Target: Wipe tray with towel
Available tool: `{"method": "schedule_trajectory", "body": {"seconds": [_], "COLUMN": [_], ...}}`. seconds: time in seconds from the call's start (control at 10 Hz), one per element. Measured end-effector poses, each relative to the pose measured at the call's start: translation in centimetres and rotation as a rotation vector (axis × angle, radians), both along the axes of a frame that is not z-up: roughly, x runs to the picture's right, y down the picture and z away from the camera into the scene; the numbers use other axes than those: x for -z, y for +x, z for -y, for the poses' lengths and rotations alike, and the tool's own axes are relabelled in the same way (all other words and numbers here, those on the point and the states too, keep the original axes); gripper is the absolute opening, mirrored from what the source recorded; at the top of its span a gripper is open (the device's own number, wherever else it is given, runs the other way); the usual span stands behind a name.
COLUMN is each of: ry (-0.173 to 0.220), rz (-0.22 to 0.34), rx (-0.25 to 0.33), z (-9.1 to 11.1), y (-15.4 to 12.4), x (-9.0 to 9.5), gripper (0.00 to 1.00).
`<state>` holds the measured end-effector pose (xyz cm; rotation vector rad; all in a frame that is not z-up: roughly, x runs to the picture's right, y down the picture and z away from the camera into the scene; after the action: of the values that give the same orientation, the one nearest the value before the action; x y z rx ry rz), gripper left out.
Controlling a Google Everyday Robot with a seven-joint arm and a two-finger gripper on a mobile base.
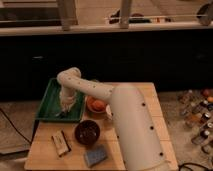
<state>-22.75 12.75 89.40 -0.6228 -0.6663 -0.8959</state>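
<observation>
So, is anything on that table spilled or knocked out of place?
Nothing stands out. The gripper is down inside the green tray, and the dark bowl and blue sponge sit upright and flat on the table.

We see an indoor work room set up for tests, more a lab than a home kitchen, though we cannot be sure. A small wooden table (44, 154) stands alone on the floor. At twelve o'clock from it runs a long dark counter (125, 57) with a pale ledge (100, 29) on top. At three o'clock many bottles (200, 115) stand in a group on the floor, and at nine o'clock a cable (12, 125) lies there. The table carries kitchen things: a green tray (46, 102) at ten o'clock, with the gripper (64, 111) low inside it, a dark bowl (87, 132) and a blue sponge (95, 156).
</observation>
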Motion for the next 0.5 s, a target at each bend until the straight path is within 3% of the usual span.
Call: {"method": "schedule_trajectory", "body": {"seconds": [0.2, 0.5], "ry": [0.028, 0.079], "rz": [-0.022, -0.052], "rx": [-0.016, -0.017], "z": [0.9, 3.7], "y": [0.7, 1.2], "x": [0.4, -0.8], "gripper": [0.0, 0.0]}}
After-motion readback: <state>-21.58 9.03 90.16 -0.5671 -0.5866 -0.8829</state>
